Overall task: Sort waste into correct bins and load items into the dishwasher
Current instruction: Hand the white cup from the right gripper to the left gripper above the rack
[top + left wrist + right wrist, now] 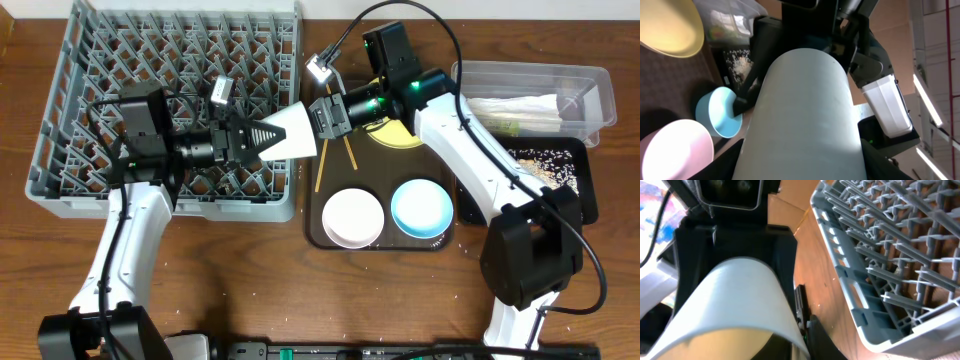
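From overhead, the small white cup hangs on its side over the right edge of the dish rack. Its long axis runs across that edge, narrow base toward the left gripper on the rack side, wide mouth toward the right gripper off the rack.

In your left wrist view, the cup lies between that pincer's jaws; you cannot tell whether they pinch it.

In the right wrist view, the cup's mouth sits nearest, beside the rack, and you cannot tell this pincer's grip either.

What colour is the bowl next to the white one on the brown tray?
The bowl is light blue. The overhead view shows it best.
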Available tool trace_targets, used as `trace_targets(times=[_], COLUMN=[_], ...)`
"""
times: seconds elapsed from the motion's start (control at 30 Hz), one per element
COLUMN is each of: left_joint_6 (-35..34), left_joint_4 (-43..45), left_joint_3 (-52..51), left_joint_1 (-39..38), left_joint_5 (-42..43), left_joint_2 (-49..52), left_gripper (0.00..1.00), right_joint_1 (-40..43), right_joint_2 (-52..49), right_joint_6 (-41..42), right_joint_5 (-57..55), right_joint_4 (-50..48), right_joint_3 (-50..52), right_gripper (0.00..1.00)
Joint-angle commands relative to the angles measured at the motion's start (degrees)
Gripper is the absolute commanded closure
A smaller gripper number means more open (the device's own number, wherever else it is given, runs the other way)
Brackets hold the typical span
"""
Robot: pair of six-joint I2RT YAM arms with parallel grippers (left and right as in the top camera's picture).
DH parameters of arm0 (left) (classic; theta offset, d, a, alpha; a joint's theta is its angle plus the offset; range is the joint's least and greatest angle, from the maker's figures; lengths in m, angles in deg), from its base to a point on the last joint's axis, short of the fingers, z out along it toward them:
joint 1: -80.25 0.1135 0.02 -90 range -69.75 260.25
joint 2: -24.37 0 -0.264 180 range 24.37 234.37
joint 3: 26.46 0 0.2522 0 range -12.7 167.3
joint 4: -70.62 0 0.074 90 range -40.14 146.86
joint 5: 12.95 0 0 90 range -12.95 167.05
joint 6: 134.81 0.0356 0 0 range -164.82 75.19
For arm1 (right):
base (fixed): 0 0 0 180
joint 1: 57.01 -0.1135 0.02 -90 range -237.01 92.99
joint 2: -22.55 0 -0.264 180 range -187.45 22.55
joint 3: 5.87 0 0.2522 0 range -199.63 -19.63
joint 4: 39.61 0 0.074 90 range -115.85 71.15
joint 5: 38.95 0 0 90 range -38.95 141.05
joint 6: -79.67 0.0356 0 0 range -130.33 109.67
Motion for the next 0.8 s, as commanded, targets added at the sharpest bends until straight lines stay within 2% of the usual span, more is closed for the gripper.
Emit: trace_targets(times=[0.0,0.07,0.13,0.3,0.47,0.57,0.67,0.77], left_joint_6=[-0.17,-0.17,-0.20,-1.25,-4.74,-4.90,-3.61,1.68], left_joint_4=[0.11,0.31,1.20,2.45,2.56,1.60,-3.13,-14.60], left_joint_3=[0.52,0.52,0.52,0.52,0.66,1.97,4.79,9.42], left_joint_1=[-0.42,-0.42,-0.39,-0.39,-0.50,-1.38,-2.51,-3.85], left_joint_5=[0.66,0.68,0.68,-1.62,-19.91,-25.18,-29.99,-38.16], left_joint_2=[-0.22,-0.22,-0.22,-0.28,-0.50,-0.50,-0.50,-0.50], left_gripper=[0.72,0.72,0.72,0.76,0.76,0.76,0.76,0.76], right_joint_1=[-0.96,-0.57,0.61,5.68,11.34,13.03,13.90,14.29], right_joint_2=[-1.14,-1.14,-1.11,-1.01,0.28,1.95,3.89,5.86], right_joint_6=[0.72,-0.20,-0.79,-0.94,-4.83,-6.51,-7.06,-7.06], right_joint_5=[-5.70,-8.15,-11.85,-18.08,-24.98,-32.28,-40.04,-45.77], right_joint_4=[-0.02,0.79,1.70,3.58,10.40,14.71,17.77,20.02], right_joint_3=[0.37,0.37,0.37,0.37,0.37,0.37,0.37,0.37], right_gripper=[0.69,0.52,0.43,0.39,0.39,0.38,0.34,0.30])
